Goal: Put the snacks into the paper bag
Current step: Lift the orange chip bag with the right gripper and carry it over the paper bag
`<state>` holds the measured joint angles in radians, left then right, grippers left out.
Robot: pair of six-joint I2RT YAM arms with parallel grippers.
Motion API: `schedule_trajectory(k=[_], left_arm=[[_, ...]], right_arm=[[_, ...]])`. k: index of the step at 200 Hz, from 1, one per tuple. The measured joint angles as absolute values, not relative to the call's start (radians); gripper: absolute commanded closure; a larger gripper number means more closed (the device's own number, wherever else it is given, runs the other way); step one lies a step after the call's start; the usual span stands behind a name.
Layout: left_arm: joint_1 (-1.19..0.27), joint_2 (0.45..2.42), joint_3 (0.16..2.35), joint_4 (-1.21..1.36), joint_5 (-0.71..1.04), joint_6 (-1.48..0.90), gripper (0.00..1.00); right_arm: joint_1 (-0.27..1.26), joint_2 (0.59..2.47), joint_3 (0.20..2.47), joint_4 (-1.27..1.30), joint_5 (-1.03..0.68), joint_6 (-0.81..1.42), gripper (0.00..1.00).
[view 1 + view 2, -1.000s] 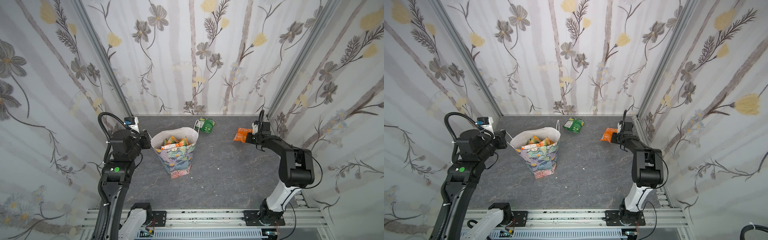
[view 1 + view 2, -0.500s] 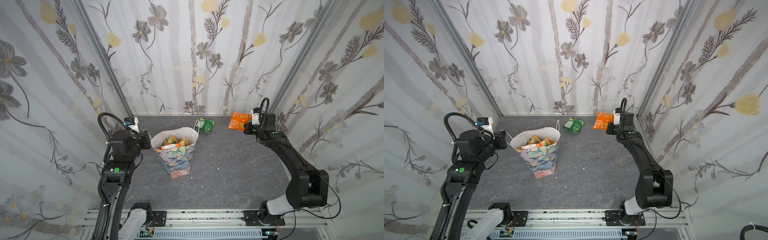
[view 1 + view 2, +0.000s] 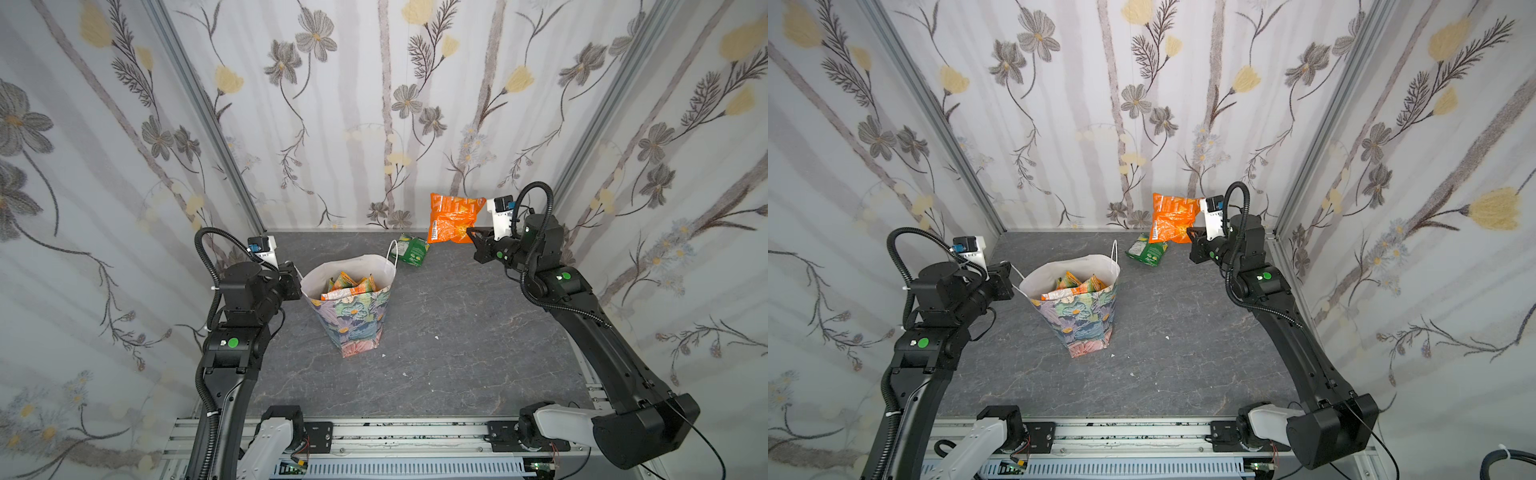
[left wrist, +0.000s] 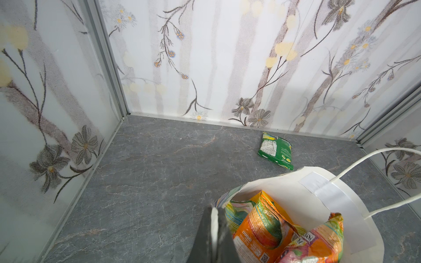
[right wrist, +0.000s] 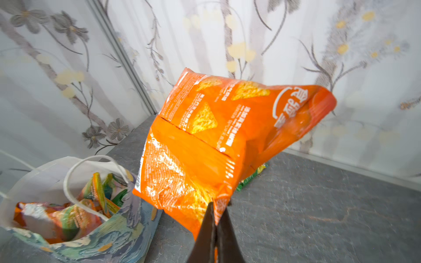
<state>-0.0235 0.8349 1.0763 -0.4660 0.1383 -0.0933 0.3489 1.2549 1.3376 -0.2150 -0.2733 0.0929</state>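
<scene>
Right wrist view: an orange snack packet (image 5: pixel 216 141), crinkly and printed with triangular chips, hangs in the air. It is pinched by one lower corner between the closed fingers of the right gripper (image 5: pixel 216 216). In both top views it is held up right of centre, in front of the flowered back wall (image 3: pixel 374 124). It is well clear of the grey stone-look table (image 3: pixel 457 332) and apart from the paper bag (image 3: pixel 353 320).

The bag stands upright left of centre with its mouth open, pastel floral outside and white inside. Several packets in the bag (image 4: pixel 268 227), orange, yellow and green, poke up above one another.

A green packet (image 3: pixel 411 251) lies flat on the table behind the bag, near the back wall and lower than the raised orange one.

The left gripper (image 4: pixel 214 211) is closed on a white strip at the bag's left rim. Whether that strip is the paper edge or a cord is unclear. One white cord handle (image 4: pixel 376 164) arches free on the bag's opposite side.
</scene>
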Motion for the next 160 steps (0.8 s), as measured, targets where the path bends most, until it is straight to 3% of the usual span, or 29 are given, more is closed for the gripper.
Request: schedule_trajectory(k=[69,160], left_arm=[[-0.023,0.824,1.063,-0.456,0.138,-0.094,1.00],[-0.023,0.820,1.062,-0.454,0.139,-0.094,1.00]], right_arm=[[0.664,1.274,1.419,-0.197,-0.049,-0.128,1.00],[0.910,1.479,1.510,-0.150,0.223,-0.442,1.00]])
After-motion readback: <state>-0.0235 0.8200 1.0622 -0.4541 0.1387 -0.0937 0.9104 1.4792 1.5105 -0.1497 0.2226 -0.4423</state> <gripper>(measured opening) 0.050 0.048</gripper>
